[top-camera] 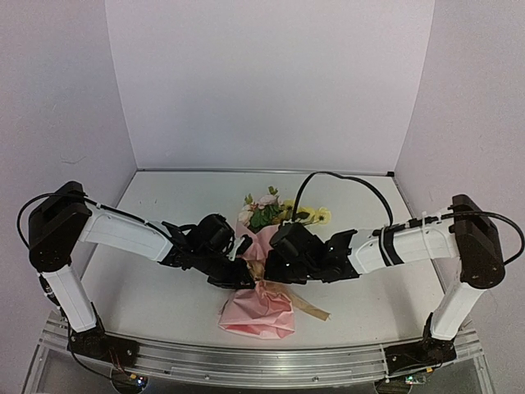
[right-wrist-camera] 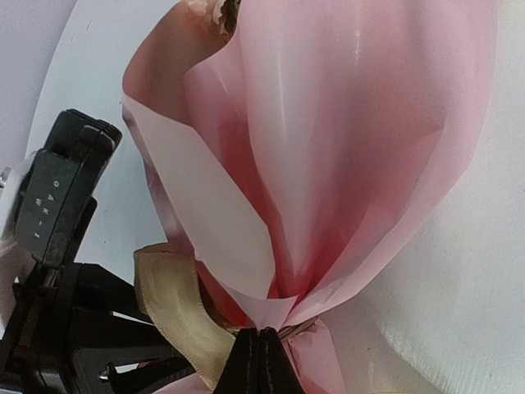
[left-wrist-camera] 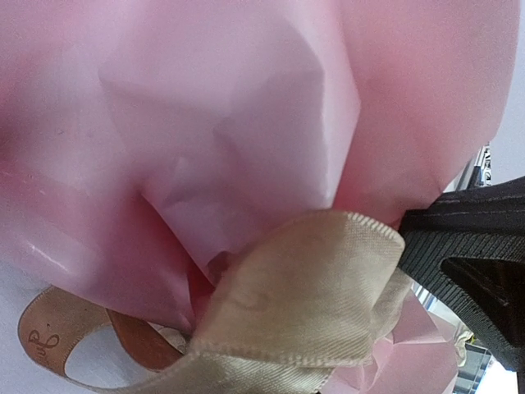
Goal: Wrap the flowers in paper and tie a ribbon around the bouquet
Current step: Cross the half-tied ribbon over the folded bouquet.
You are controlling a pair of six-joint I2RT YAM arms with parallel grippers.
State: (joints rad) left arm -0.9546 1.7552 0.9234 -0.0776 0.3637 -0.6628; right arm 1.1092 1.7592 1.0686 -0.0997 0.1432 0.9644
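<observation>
The bouquet lies mid-table, its flowers sticking out of the far end of the pink paper. The paper is gathered to a narrow neck between my two grippers. My left gripper sits at the neck's left side. In its wrist view a black jaw shows at the right, beside the tan ribbon, which bends in a loop. My right gripper is shut, its tips pressed against the pinched neck of the paper, with the ribbon curling at its left. A ribbon tail trails to the right.
A black cable arcs over the flowers from the right arm. White walls enclose the table on three sides. A metal rail runs along the near edge.
</observation>
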